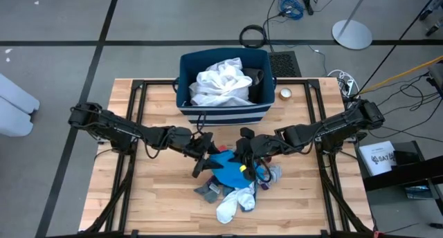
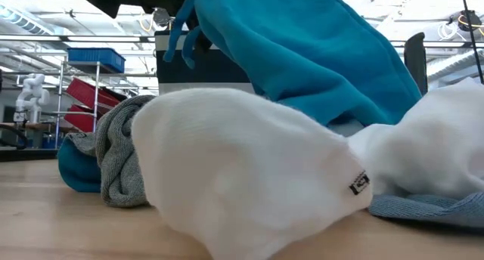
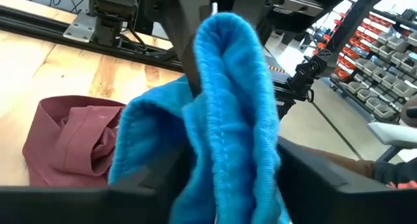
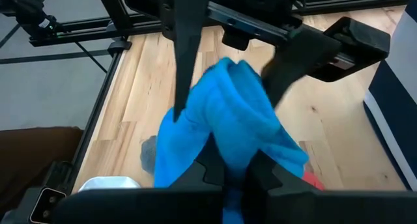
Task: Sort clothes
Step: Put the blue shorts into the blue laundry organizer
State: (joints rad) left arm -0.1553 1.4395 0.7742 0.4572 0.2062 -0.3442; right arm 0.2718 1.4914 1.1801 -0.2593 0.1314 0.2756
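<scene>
Clothes lie heaped at the desk's (image 1: pixel 159 196) front middle, and we hold the bright blue garment (image 1: pixel 227 165) up over them. Our right hand (image 4: pixel 234 160) is clamped shut on its fold; our left hand (image 1: pixel 205 149) has the same cloth between its fingers, whether pinched we cannot tell. White socks (image 1: pixel 234 203) lie at the front, a maroon piece (image 3: pixel 71 142) beside. A navy bin (image 1: pixel 223 112) stands behind; bare wood lies either side.

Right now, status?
Right gripper shut on blue garment, lifted. Left gripper open around its other end. Socks underneath. Bin clear behind.
</scene>
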